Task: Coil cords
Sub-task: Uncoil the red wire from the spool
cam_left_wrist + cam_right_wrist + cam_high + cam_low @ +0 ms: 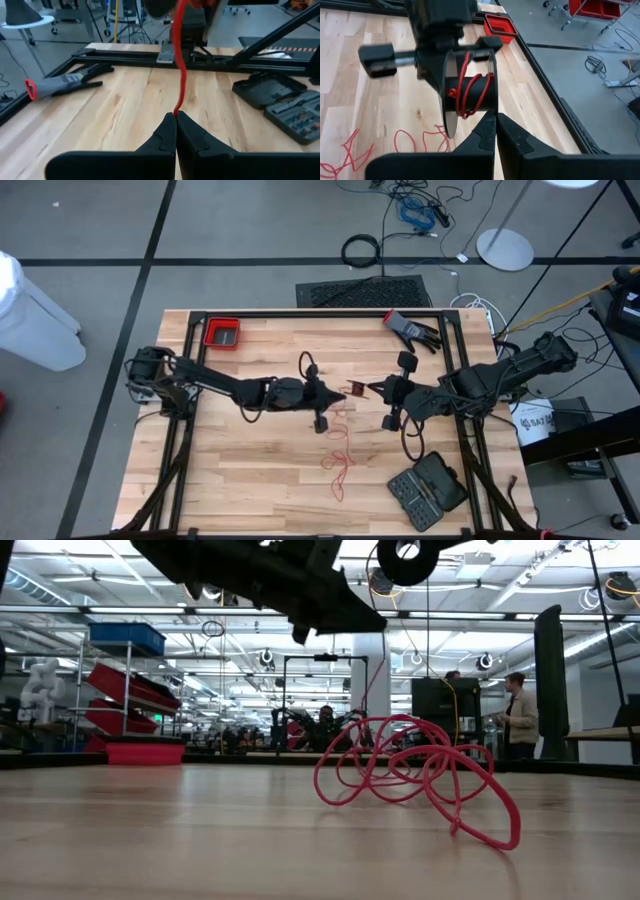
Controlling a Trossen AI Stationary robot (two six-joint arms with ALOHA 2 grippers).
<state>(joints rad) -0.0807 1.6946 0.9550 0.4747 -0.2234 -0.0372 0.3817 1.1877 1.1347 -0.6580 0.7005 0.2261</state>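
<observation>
The red cord [338, 448] lies mostly as a loose tangle [410, 775] on the wooden table; one strand rises from it. Above the table's middle hangs a small black spool [357, 389] with pale flanges and a few turns of cord on its drum [470, 92]. My right gripper [374, 388] is shut on the spool from the right. My left gripper [338, 392] stands just left of the spool, shut on the cord [180, 60]. My left gripper pinches a single strand of the cord [176, 113] between its two fingertips, coming nearly level from the table's left. From the pinch the strand runs almost straight to the spool. My right gripper [495, 116] meets the spool at the rim of one flange [492, 106], between its two fingertips. It comes from the table's right, slanting down. The spool is lifted clear of the table, its axle about level.
A red bin [222, 333] sits at the far left corner. A grey, black and red glove [412, 330] lies at the far right. An open dark tool case [428, 488] is at the near right. People stand in the room beyond [518, 715].
</observation>
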